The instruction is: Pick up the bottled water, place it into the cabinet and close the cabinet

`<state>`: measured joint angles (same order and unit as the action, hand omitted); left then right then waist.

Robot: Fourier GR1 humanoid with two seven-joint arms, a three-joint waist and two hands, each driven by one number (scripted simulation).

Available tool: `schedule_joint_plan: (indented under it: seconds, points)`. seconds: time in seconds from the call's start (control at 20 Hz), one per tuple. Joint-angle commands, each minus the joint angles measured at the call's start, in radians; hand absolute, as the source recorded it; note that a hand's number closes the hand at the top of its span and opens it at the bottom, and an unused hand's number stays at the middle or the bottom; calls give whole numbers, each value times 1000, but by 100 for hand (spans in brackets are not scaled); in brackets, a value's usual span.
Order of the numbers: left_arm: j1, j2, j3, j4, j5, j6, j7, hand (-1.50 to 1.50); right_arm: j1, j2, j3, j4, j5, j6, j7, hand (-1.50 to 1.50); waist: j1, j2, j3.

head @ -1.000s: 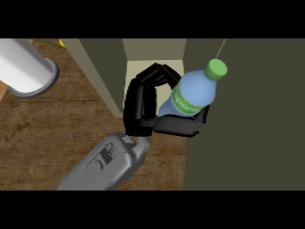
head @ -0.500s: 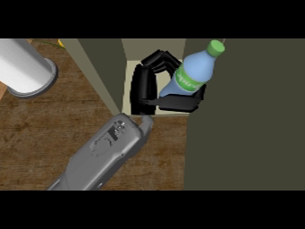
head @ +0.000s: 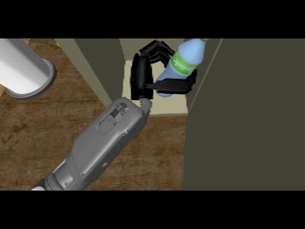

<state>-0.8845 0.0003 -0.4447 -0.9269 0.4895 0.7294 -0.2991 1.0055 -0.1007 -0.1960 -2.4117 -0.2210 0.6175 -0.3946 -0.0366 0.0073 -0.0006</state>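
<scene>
The bottled water (head: 185, 60) is pale blue with a green label, and its top reaches the upper edge of the head view. It stands tilted inside the open cabinet, above the pale shelf floor (head: 170, 105). My left hand (head: 140, 78) is shut on it: the palm lies at its left, the fingers curl over its far side and the thumb crosses below the label. The grey forearm (head: 102, 143) comes in from the lower left. My right hand shows nowhere.
A broad dark olive cabinet panel (head: 260, 116) fills the right side, close beside the bottle. The cabinet's left wall (head: 92, 67) rises next to my wrist. A white cylinder (head: 16, 67) lies at the upper left over the wooden counter (head: 29, 138).
My left hand has carried the bottle farther up the view and deeper into the cabinet. The forearm has stretched out after it.
</scene>
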Motion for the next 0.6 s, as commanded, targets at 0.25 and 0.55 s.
schedule_joint_plan:
  seconds: [0.25, 0.55]
  points:
    - [-80, 0, 135, 226, 74, -81, -146, 150, 4, -15, -25, -132, -162, -14, 84, -150, -3, 8, -1]
    - [-129, 0, 99, 415, 28, -79, -232, 150, -28, -21, -20, -67, -150, 11, 66, -150, -10, 7, 0]
